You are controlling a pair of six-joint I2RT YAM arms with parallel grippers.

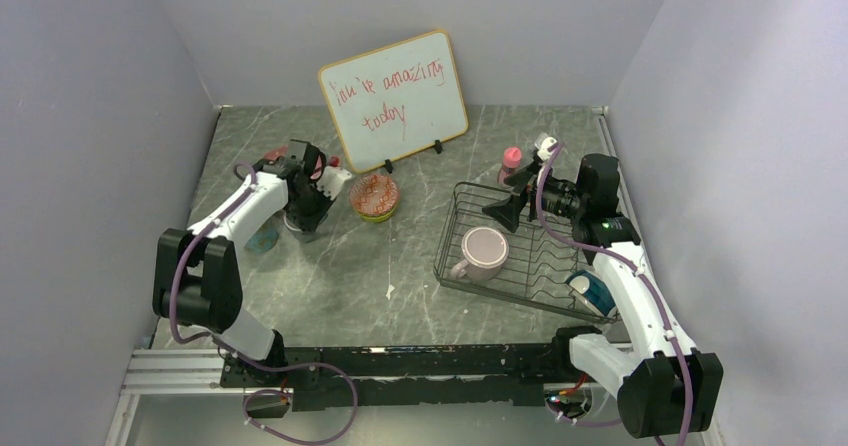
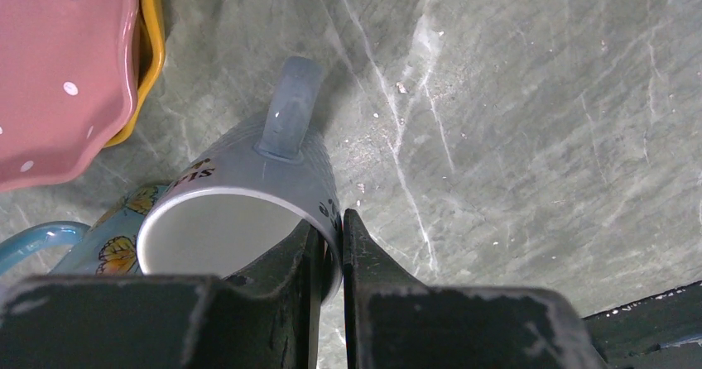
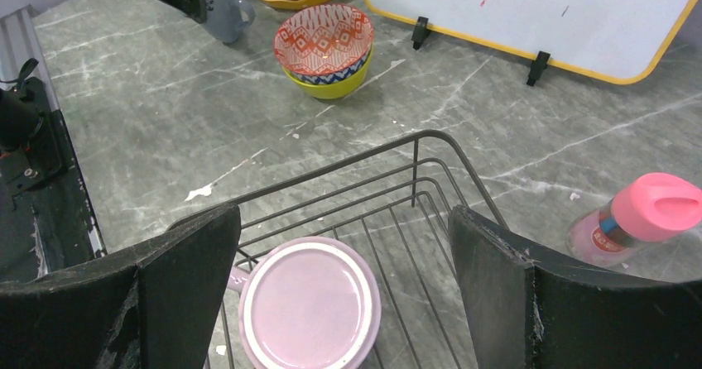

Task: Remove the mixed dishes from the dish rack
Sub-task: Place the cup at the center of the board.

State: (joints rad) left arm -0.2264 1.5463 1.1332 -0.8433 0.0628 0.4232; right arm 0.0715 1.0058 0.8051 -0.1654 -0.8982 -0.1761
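Left gripper (image 2: pixel 331 249) clamped on rim of grey cup (image 2: pixel 273 174), seemingly down on table (image 2: pixel 513 137) by pink plate (image 2: pixel 50 71): let go, lift straight. Right gripper (image 3: pixel 343 224) wide open, empty, over lilac mug (image 3: pixel 310 307) in rack (image 3: pixel 430 137).

The lilac mug (image 3: pixel 310 303) stands upside down in the dark wire dish rack (image 1: pixel 530 261), while my left gripper (image 2: pixel 331 228) pinches the grey cup (image 2: pixel 273 162) by its rim beside the pink dotted plate (image 2: pixel 58 63).
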